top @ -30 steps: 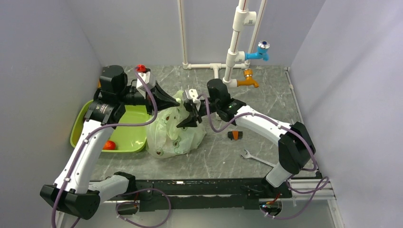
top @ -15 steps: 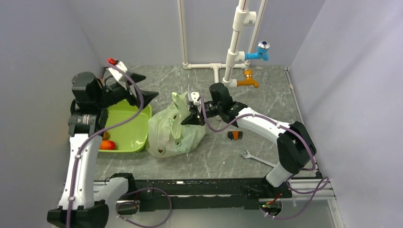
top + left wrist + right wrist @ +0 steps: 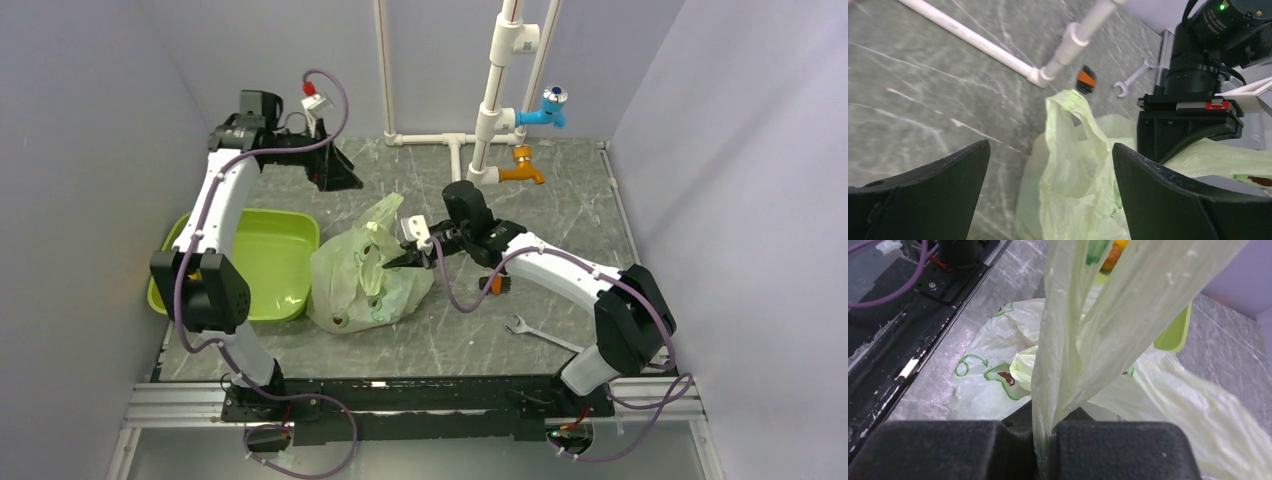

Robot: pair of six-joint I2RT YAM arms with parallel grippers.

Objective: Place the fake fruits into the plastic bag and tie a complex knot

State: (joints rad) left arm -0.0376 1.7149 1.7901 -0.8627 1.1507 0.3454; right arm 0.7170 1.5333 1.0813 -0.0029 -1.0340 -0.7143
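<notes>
Left arm: up from its base at the near left corner of the tabletop [image 3: 570,210], elbow folded above the near left part of the lime-green tray [image 3: 270,255], upper link steep toward the far left corner, forearm turned rightward along the far edge. Left hand [image 3: 338,176] aloft there, tilted down and to the right, fingers [image 3: 933,195] spread to full width, nothing between them, well apart from the plastic bag [image 3: 368,285]

Right arm: low, stretched from the near right corner leftward across the middle of the tabletop. Right hand [image 3: 402,258] closed tight on a twisted strip of the bag's upper film, pinched between the pads in the right wrist view and taut from them toward the top of that view

Plastic bag: pale green, translucent, slumped near the middle of the tabletop, left flank against the right rim of the tray; one loop handle [image 3: 1070,100] upright and free, framed between the left fingers in the left wrist view

Hidden or unclear: contents of the bag veiled by crinkled film, dark blotches on it either print or fake fruits, not tellable; orange rounded shape [image 3: 1111,257] at the top edge of the right wrist view, blurred behind the film; near left part of the tray covered by the left elbow; orange-and-black brush [image 3: 492,285] half under the right forearm; both left fingers cut off by the bottom edge of the left wrist view; right fingertips lost among the folds in the top view. Wrench [image 3: 538,333] in plain sight toward the near right corner
</notes>
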